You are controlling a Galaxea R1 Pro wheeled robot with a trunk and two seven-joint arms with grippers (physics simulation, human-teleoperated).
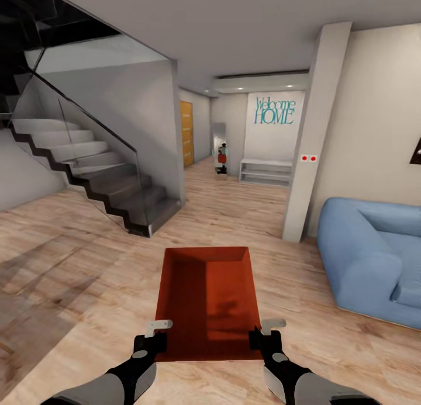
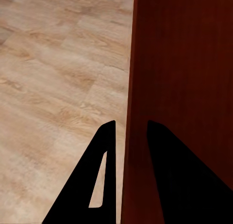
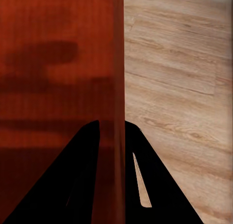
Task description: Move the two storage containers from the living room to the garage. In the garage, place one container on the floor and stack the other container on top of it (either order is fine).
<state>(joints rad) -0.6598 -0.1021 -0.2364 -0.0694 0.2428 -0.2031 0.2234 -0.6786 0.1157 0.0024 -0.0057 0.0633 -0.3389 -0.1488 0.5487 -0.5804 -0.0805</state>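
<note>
Head view: one orange-red storage container (image 1: 207, 300) rides open side up between both arms above the living room's wood-plank floor (image 1: 76, 265), left gripper (image 1: 153, 335) and right gripper (image 1: 264, 333) each on a near corner, likely to keep it level in transit; blue sofa (image 1: 368, 259) at right, stairs (image 1: 93, 171) at left. Left wrist view: fingers (image 2: 104, 175) straddle and pinch the container's thin wall (image 2: 179, 88). Right wrist view: the same clamp, one finger (image 3: 145, 180) outside, one inside the wall (image 3: 114, 88).

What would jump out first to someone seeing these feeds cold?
The orange-red storage container, open side up, held out in front of the robot: the left gripper pinches its left wall and the right gripper its right wall, over the wood-plank floor. Next, the blue sofa at right, the glass-railed staircase at left, and the teal "Welcome HOME" lettering on the far wall.
</note>
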